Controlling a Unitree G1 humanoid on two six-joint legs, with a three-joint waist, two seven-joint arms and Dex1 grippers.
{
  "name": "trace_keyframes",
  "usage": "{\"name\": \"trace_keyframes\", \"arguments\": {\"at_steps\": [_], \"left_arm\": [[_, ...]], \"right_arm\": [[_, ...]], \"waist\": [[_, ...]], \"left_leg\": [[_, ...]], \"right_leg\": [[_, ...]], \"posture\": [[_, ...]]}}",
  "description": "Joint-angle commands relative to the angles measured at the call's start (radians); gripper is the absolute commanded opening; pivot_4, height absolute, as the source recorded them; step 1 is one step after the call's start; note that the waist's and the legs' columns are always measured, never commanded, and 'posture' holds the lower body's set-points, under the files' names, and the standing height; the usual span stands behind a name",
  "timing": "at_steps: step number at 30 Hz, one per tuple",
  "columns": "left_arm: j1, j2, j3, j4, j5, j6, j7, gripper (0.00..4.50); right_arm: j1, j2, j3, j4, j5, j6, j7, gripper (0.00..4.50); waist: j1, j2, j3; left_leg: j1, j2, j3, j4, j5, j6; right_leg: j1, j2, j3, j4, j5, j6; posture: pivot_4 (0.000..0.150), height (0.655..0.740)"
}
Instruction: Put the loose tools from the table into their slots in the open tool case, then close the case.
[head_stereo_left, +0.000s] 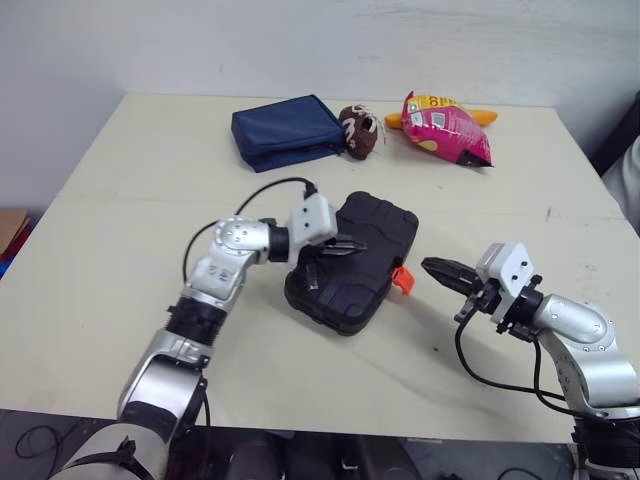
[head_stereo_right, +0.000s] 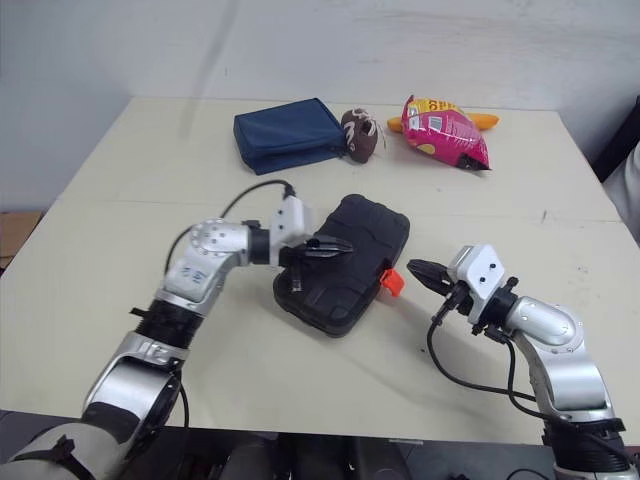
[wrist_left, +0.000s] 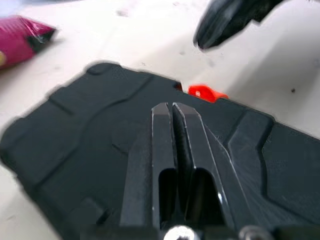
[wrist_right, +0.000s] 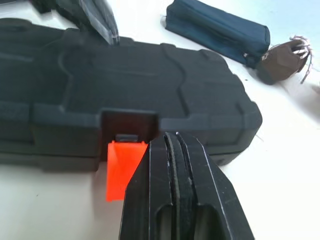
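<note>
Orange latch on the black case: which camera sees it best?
The right wrist view: the orange latch is close, facing the camera, on the side of the tool case. Both eye views show it small at the case's edge; the left wrist view catches a sliver.

Bright, even light falls from overhead across the pale table (head_stereo_left: 120, 250), without harsh glare. Soft, short shadows hug the black tool case (head_stereo_left: 385, 235) at frame centre and the right gripper (head_stereo_left: 432, 267) at lower right; the pink snack bag (head_stereo_left: 447, 128) near the top shows small glints.
</note>
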Motion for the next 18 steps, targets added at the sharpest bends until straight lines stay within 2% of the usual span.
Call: {"name": "trace_keyframes", "arguments": {"at_steps": [1,4,9,18], "left_arm": [[-0.030,-0.025,-0.014,0.031,-0.001,-0.012,-0.036,0.09],[-0.046,-0.039,-0.032,0.093,0.050,-0.049,-0.008,0.09],[-0.062,-0.059,-0.030,0.156,0.100,-0.010,0.067,0.09],[-0.037,-0.042,-0.034,0.154,0.115,0.009,0.067,0.09]], "right_arm": [[-0.013,0.009,0.012,-0.047,-0.012,0.024,-0.026,0.00],[-0.027,-0.001,0.040,-0.046,-0.028,0.039,-0.017,0.00],[-0.061,0.003,0.071,-0.020,-0.051,0.049,-0.016,0.00],[-0.053,-0.047,0.071,0.008,-0.071,0.101,0.021,0.00]], "waist": [[0.001,0.000,0.000],[0.002,0.000,0.000],[0.004,0.000,0.000],[0.003,0.000,0.000]], "left_leg": [[0.000,0.000,0.000,0.000,0.000,0.000],[-0.001,-0.001,0.000,0.001,0.000,0.000],[0.000,-0.001,0.000,0.001,0.000,0.001],[0.001,-0.001,-0.001,0.001,0.000,0.001]], "right_leg": [[0.000,0.000,0.000,0.000,0.000,0.000],[0.000,-0.001,0.000,0.000,0.000,0.000],[0.001,-0.001,0.000,0.000,0.000,0.000],[0.002,-0.001,0.000,0.000,0.000,0.001]], "posture": [[0.150,0.7400],[0.150,0.7400],[0.150,0.7400],[0.150,0.7400]]}}
